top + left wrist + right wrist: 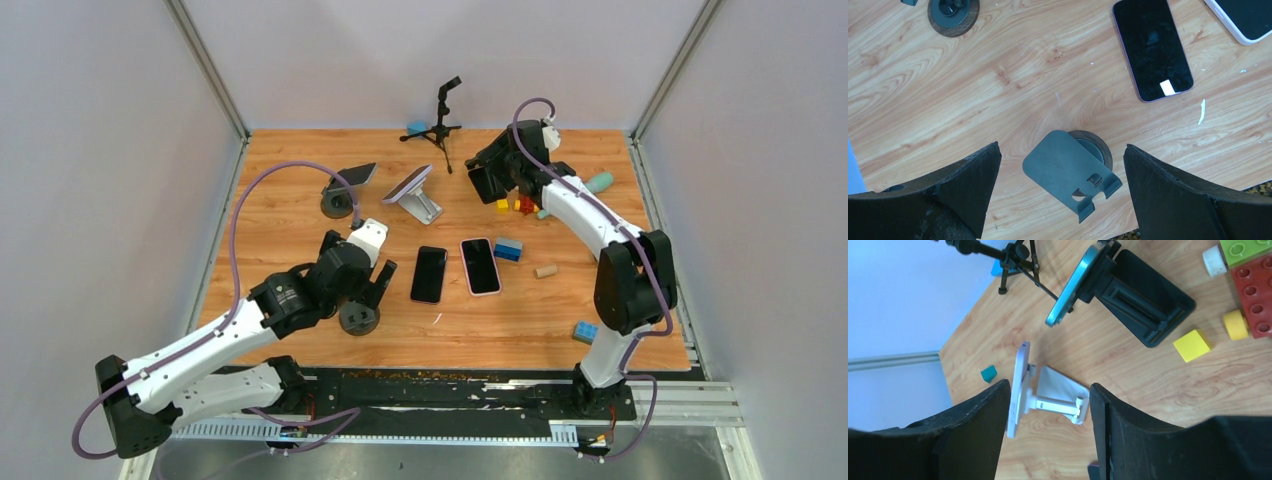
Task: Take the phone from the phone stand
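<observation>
The phone [408,182] in a pale case leans on the white stand [425,208] near the middle of the far half of the bench [270,220], screen tilted up. From the right wrist it shows edge-on [1018,390], seated against the white stand's [1060,395] arm. The right hand [1049,385] is closing, fingers only partly open and clear of both. Only that view shows a teal phone [1073,285] held on a black folding stand [1148,305], with a small tripod [1013,257] behind it and a yellow cube [1192,345] and red brick [1253,295] alongside. From overhead that spot merges with the dark right hand. The overhead view alone shows a third dark phone [350,177] propped on a round-based stand [335,203] at the far left. Two more phones lie flat on the bench: a black one [428,273] and a light-edged one [480,266] just beside it. The left hand [1062,150] is released, hovering over a bare round-based stand [1068,172] that carries nothing. Its camera shows the black phone [1153,50] face up and a corner of the light-edged one [1243,17].
</observation>
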